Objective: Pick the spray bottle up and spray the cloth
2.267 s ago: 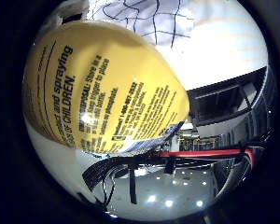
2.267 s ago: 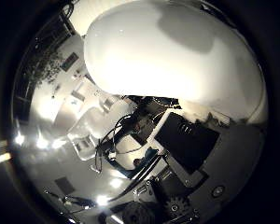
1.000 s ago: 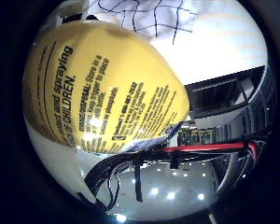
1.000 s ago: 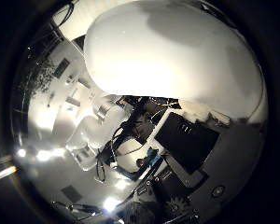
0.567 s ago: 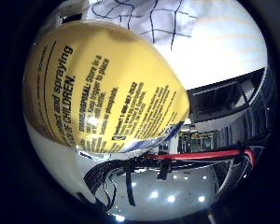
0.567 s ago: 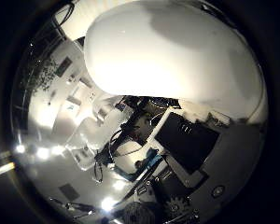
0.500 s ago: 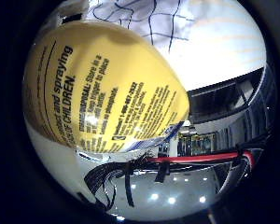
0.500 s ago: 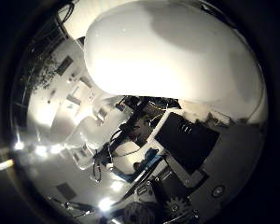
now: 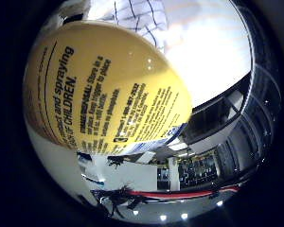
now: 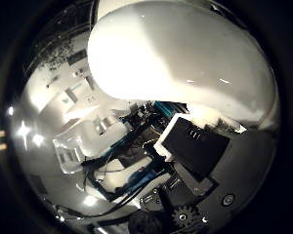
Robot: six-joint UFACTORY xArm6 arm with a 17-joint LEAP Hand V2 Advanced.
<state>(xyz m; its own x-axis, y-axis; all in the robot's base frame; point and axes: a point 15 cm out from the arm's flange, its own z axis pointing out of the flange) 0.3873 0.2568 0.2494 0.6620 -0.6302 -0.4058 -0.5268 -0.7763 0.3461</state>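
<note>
The spray bottle fills both palm views and lies right against my palm. Its yellow label (image 9: 109, 90) with black print shows in the little finger side view, its plain white body (image 10: 180, 58) in the thumb side view. A black and white finger part of my right hand (image 10: 193, 146) is curled in under the white body, with geared parts beside it. The cloth (image 9: 139, 19), white with a dark grid pattern, peeks out past the label's edge on a bright surface.
A bright white tabletop (image 9: 213, 56) lies beside the cloth. Beyond the bottle are dark shelving (image 9: 194, 172), a red bar (image 9: 180, 194) and ceiling lights. White equipment and benches (image 10: 83, 141) show in the room on the thumb side.
The bottle keeps its place against the palm, while the room behind it has shifted and turned, so the hand has moved with the bottle in it.
</note>
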